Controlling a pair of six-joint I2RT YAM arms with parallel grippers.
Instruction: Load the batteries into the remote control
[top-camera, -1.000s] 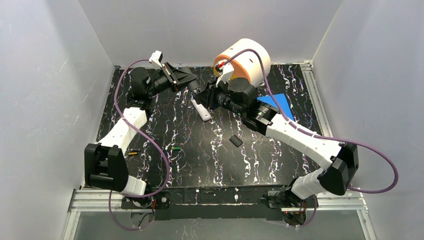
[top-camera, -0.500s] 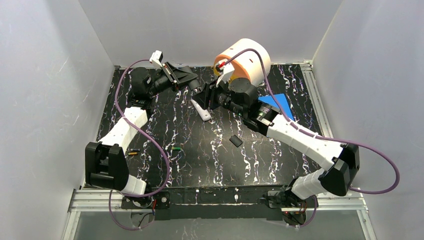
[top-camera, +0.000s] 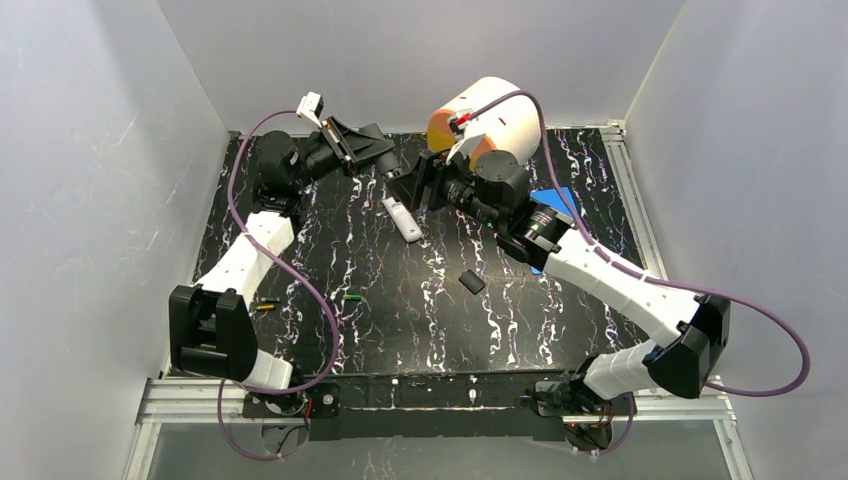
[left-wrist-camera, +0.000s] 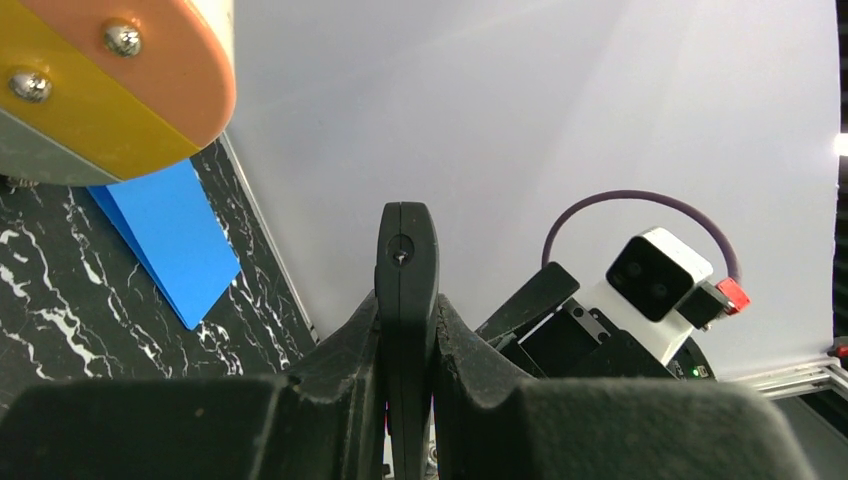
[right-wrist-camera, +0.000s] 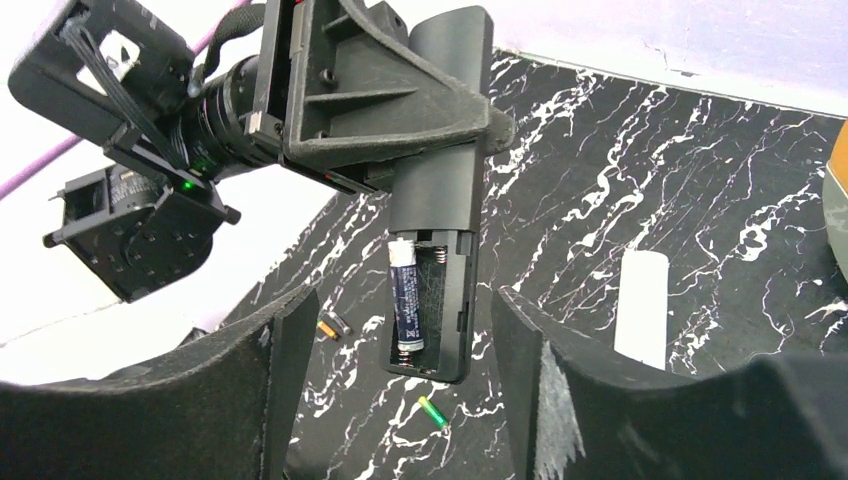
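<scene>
Black marbled tabletop (top-camera: 420, 330) lies beneath the remote (right-wrist-camera: 440, 200), clamped in the left pincer (top-camera: 378, 160) with one blue battery (right-wrist-camera: 407, 295) seated and the neighbouring slot bare, so roughly half is left; the right pincer (top-camera: 410, 186) faces the remote, apart and empty, with a green battery (right-wrist-camera: 432, 411) and an orange battery (right-wrist-camera: 333, 326) loose well below the remote.

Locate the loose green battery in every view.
Top external: green battery lies on the mat, left of centre, nearer the bases than the white remote.
Left wrist: not in view.
Right wrist: bottom centre, below the black remote that the left gripper holds.
Shared landmark: the white remote, in both those views.
</scene>
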